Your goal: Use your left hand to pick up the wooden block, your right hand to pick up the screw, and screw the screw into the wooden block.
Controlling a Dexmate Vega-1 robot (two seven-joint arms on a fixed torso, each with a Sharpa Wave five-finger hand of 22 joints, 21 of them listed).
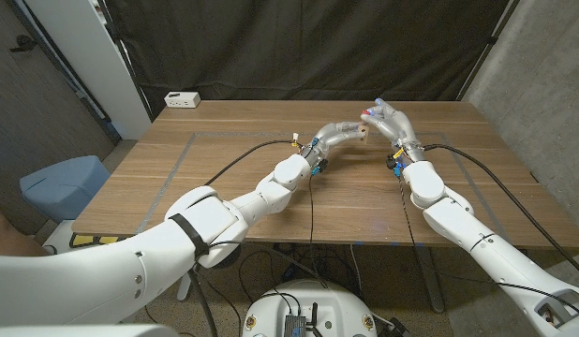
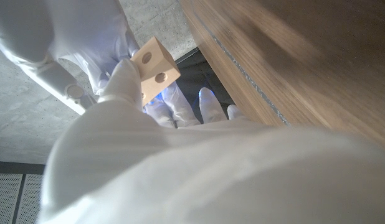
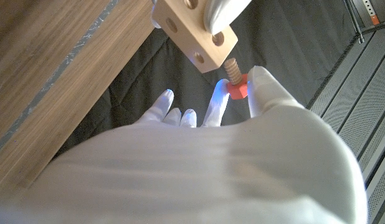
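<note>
Spanning view: wooden table (image 1: 224, 187), black curtain (image 1: 299, 47) behind, grey walls.

wooden table (image 1: 280, 220), white box (image 1: 182, 99) at far-left corner

A pale wooden block (image 3: 195, 34) with round holes has a wooden screw (image 3: 235, 82), red-headed, held near it.

wooden block (image 3: 195, 34): pale smooth wood | screw (image 3: 233, 79): wooden thread, red head | table (image 1: 224, 178): matt wood
</note>
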